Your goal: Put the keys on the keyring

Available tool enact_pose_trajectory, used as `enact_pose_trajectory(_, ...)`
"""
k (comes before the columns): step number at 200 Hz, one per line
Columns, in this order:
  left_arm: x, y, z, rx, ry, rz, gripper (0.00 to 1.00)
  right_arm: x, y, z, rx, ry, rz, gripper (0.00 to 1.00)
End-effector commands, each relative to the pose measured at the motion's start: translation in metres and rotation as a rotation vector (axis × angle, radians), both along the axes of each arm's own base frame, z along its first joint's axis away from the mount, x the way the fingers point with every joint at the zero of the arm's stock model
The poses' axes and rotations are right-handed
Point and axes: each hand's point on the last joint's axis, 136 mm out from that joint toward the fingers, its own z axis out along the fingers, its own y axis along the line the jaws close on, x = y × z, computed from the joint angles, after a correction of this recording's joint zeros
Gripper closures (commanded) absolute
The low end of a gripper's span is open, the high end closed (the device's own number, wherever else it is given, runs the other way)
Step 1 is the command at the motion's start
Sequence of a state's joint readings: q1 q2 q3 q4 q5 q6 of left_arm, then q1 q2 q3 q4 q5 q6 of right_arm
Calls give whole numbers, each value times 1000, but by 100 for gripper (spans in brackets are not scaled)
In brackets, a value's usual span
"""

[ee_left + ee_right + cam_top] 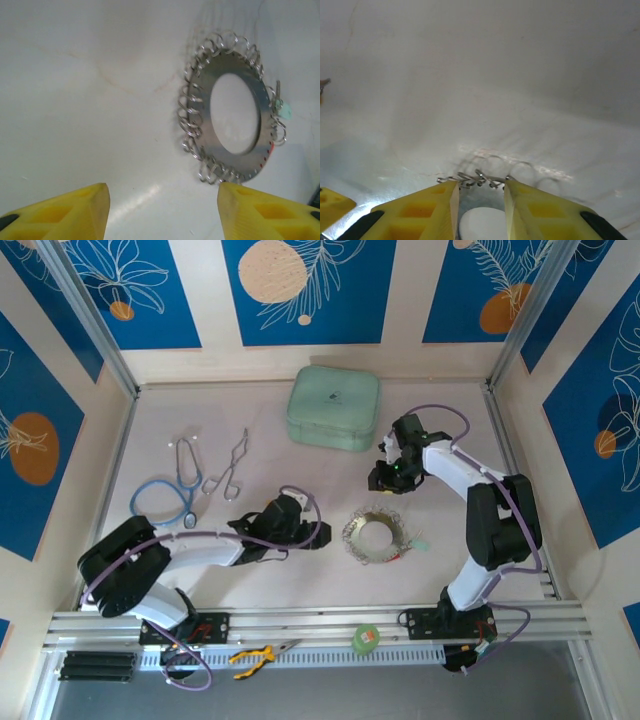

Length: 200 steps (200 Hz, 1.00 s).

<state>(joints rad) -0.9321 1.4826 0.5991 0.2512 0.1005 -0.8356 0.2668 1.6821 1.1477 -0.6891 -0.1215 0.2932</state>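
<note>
Right gripper (480,187): yellow jaws part-open, above and just short of the looped rim of the flat silvery metal keyring (470,178); nothing clamped. Left gripper (162,207): wide, empty, ring just ahead on the white table (75,75). Judgement: ring light, stiff, slippery, with floppy loops. Pinch the flat band.

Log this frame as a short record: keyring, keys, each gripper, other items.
keyring: on the table, between the two arms
keys: one green-headed key at the ring's edge; threaded or not, unclear
left gripper: open, empty, short of the keyring
right gripper: nothing between its fingertips; ring beyond and below
other items: mint case, stethoscope, pliers, tape roll
</note>
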Motion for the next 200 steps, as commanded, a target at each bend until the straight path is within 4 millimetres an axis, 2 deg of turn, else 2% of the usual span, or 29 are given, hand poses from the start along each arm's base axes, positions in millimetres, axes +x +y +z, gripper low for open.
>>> enact_pose_trajectory(1,-15,-15,5,-65,50,2,42,-4,18,26,62,-77,16,69)
enact_pose_trajectory(42,-24,-25,-7,-98,89,39,48,-18,28,46,81,-151,33,70)
enact_pose_trajectory(83,-12,-40,-16,-140,117,98,56,-33,26,62,107,-195,24,69)
enact_pose_trajectory(105,-7,-49,-23,-164,166,135,65,-40,22,68,114,-210,18,69)
enact_pose_trajectory(119,-4,-47,-32,-159,202,189,72,-44,19,69,112,-218,12,69)
enact_pose_trajectory(148,3,-46,-40,-170,234,270,71,-50,17,69,123,-225,-1,70)
enact_pose_trajectory(200,9,-61,-35,-162,257,272,70,-55,14,65,134,-229,-13,70)
